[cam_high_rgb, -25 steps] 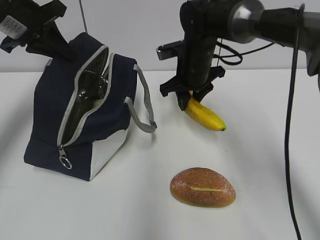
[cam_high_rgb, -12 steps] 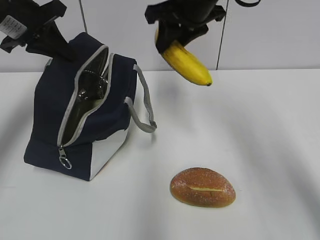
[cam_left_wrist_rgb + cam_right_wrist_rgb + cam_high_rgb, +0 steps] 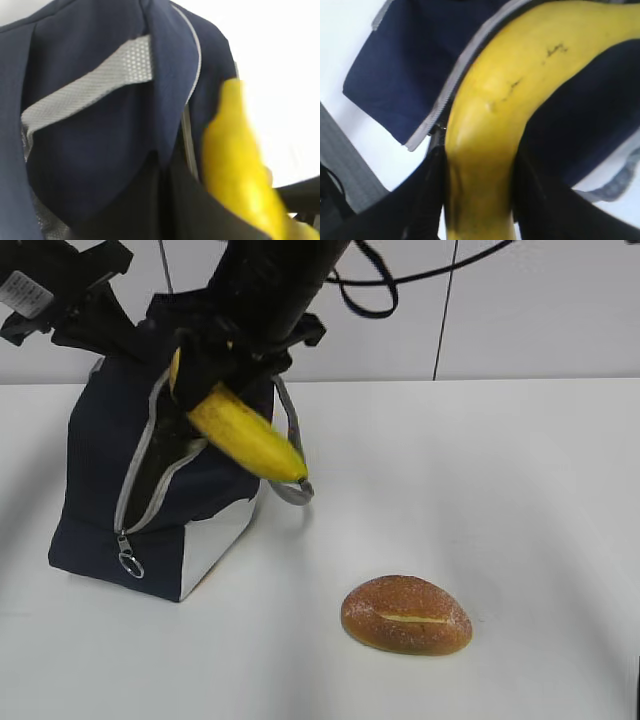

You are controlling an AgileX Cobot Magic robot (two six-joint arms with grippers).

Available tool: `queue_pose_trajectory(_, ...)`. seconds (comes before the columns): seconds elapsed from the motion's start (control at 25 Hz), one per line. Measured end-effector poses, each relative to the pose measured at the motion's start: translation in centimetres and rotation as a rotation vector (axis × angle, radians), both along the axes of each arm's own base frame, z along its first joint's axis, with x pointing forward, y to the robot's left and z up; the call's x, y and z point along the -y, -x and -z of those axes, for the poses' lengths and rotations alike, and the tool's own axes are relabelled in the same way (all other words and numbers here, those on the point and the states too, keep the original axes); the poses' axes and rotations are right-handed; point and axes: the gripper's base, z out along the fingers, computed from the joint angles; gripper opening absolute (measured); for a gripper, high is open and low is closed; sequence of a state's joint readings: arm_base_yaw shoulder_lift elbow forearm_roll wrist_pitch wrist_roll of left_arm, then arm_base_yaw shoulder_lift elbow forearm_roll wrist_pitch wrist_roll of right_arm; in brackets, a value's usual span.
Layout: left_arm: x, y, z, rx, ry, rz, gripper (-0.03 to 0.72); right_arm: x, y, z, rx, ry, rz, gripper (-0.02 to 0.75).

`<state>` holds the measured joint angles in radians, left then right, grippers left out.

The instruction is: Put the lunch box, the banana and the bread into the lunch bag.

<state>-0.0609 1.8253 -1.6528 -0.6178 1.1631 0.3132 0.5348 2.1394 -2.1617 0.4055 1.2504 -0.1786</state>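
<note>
Right gripper (image 3: 205, 380) is clamped on the banana (image 3: 245, 435) near its stem end, jaws closed against both sides of the fruit, clear in the right wrist view. Banana hangs in the air, tilted, free tip pointing down toward the front, directly over the unzipped mouth of the lunch bag (image 3: 100, 460). No part of it is inside the bag that I can see.

Left gripper (image 3: 85, 310) sits at the bag's upper back edge. It is shut, likely pinching the fabric. It appears to be steadying the opening.

Lunch bag stands on the table (image 3: 520, 500) toward the back-left corner, zipper open, ring pull low on the front, grey handle drooping on the right.

Bread (image 3: 406, 615) lies untouched near the front edge, about mid-table, well apart from the bag.

Lunch box not visible on the table; possibly already in the bag, interior too dark to confirm.

Progress judgement: banana nearly delivered, needs lowering and release. Bread not yet started.
</note>
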Motion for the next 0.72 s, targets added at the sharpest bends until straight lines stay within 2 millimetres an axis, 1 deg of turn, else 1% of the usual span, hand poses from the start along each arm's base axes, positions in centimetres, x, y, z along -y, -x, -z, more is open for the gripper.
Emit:
queue_pose_trajectory(0.12,0.0,0.1,0.0,-0.005,-0.002,0.004,-0.003,-0.8,-0.5,2.1,-0.063,-0.017,-0.01,0.298)
queue_pose_trajectory(0.24,0.0,0.1,0.0,-0.01,-0.002,0.007,-0.003,-1.3,-1.1,3.7,-0.088,-0.022,-0.004,0.298)
queue_pose_trajectory(0.4,0.0,0.1,0.0,-0.012,-0.003,0.009,-0.003,-2.0,-1.9,4.2,-0.113,-0.081,0.073,0.298)
queue_pose_trajectory(0.72,0.0,0.2,0.1,-0.016,-0.003,0.011,-0.003,-2.3,-3.5,4.0,-0.131,-0.205,0.308,0.298)
